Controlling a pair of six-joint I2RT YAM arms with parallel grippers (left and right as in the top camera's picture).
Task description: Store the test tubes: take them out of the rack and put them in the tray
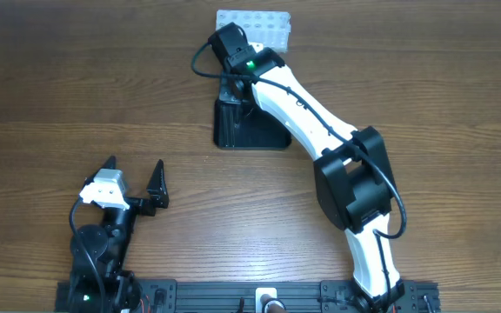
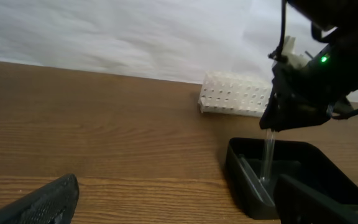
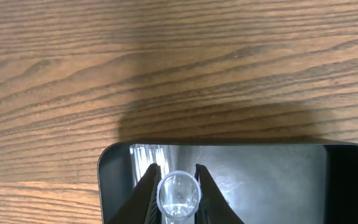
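Fingers (image 3: 149, 193) of the right gripper (image 3: 176, 173) are clamping an upright test tube (image 3: 179, 194) inside the black tray (image 3: 114, 186) — another tube (image 3: 143, 152) is lying there; left gripper (image 1: 134, 165) is gaping, well apart; white rack (image 1: 252, 28) is standing beyond.

The top camera looks straight down on the worktop (image 1: 59, 87) from high. The left wrist camera looks level across it at the tray (image 2: 238, 174) and rack (image 2: 235, 93), well ahead of its jaws. The right wrist camera looks down closely on the same tray beneath its jaws.
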